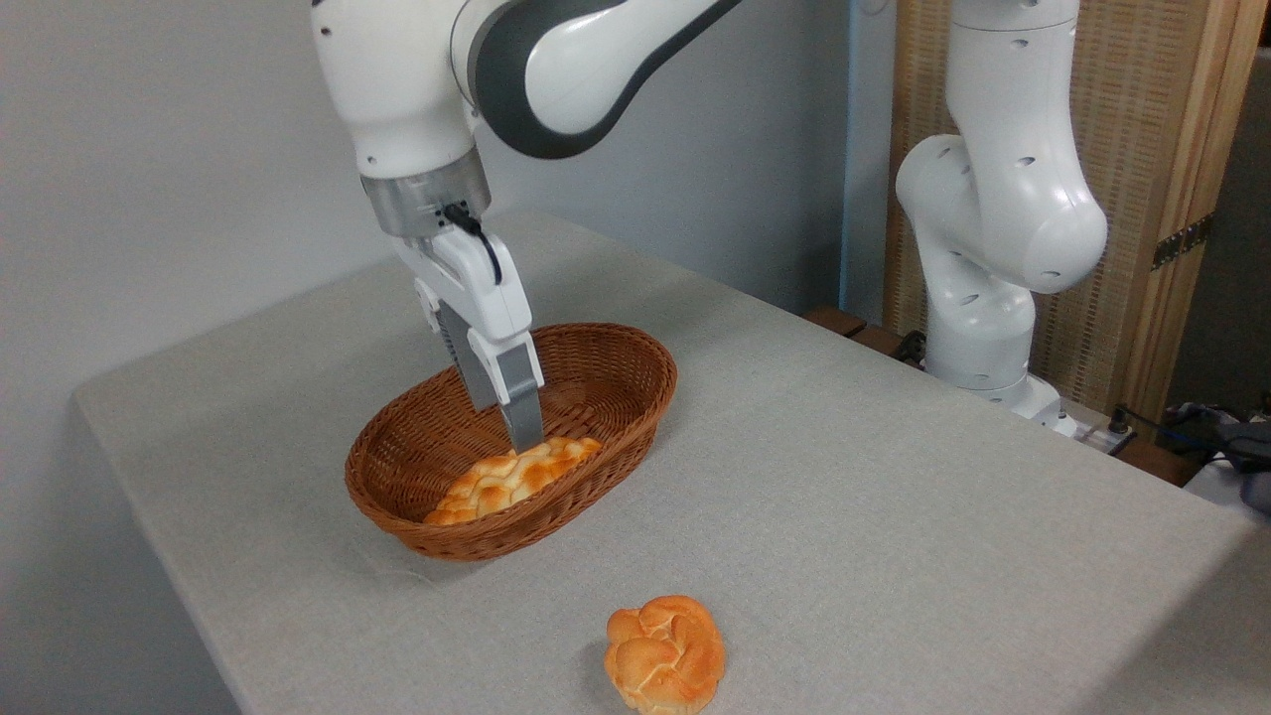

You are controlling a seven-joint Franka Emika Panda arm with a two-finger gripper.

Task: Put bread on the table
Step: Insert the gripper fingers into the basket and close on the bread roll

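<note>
The bread (501, 481), a pale golden braided loaf with orange-brown patches, lies inside the brown wicker basket (606, 437) on the light grey table (894, 516). My gripper (516, 432) reaches down into the basket, and its fingertips are above the loaf's middle. The near finger (518, 392) is above the top of the bread. The far finger shows to the left of the near one, and the jaws are open. The basket's near wall hides the lower edge of the bread.
A round knotted orange bun (664, 653) lies on the table near the front edge, below and right of the basket. The arm's white base (993, 298) stands at the far right edge. Walls close off the left and back.
</note>
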